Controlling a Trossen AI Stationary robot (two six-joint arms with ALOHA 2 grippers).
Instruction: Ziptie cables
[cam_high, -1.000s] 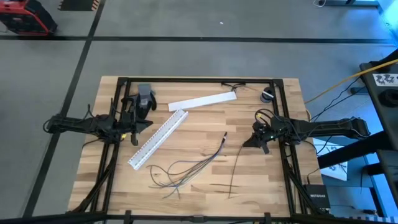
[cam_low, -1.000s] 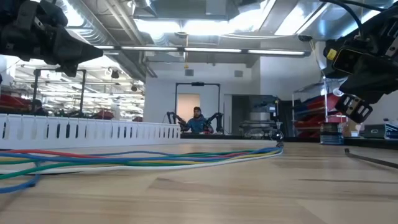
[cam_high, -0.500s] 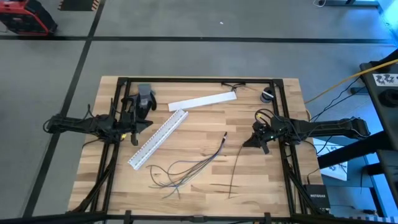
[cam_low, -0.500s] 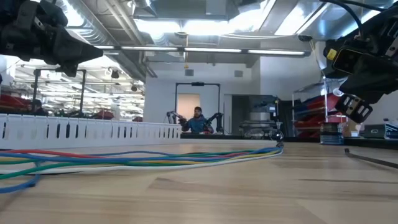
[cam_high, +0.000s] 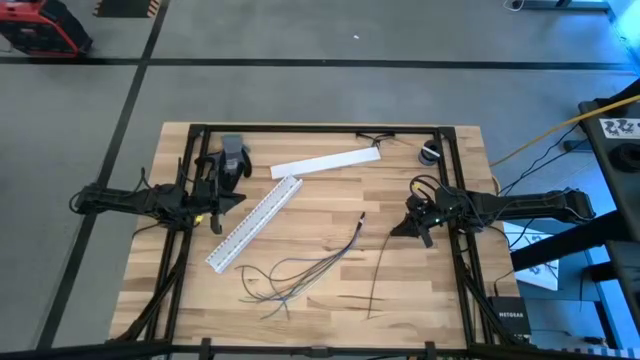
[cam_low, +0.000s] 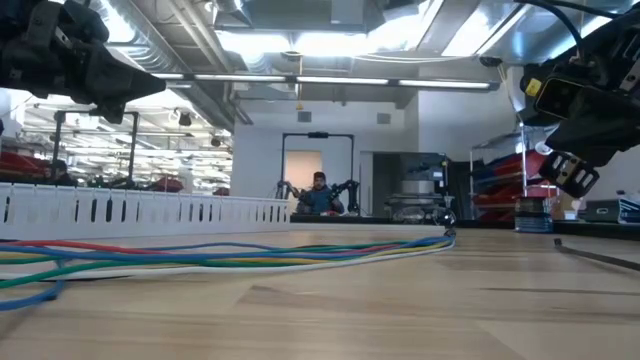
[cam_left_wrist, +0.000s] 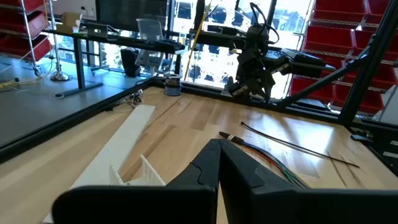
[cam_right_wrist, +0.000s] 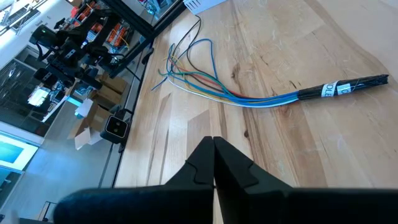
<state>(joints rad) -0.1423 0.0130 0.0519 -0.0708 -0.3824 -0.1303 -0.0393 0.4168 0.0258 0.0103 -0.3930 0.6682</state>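
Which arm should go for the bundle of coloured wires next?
Probably the right. The right pincer, shut, hangs near the taped end of the bundle of thin coloured wires lying on the light wooden table. The left pincer, also shut, sits behind the long white slotted plastic channel.

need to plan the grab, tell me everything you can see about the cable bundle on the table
The cables lie loose on the wooden table, touched by neither gripper. They are thin, floppy wires, dark from above but blue, green, yellow, red and white up close. At one end they gather into a black sleeve with a white label; from there they fan out into separate curling strands toward the table's front left. One separate dark strand lies beside them. No ziptie shows on them.
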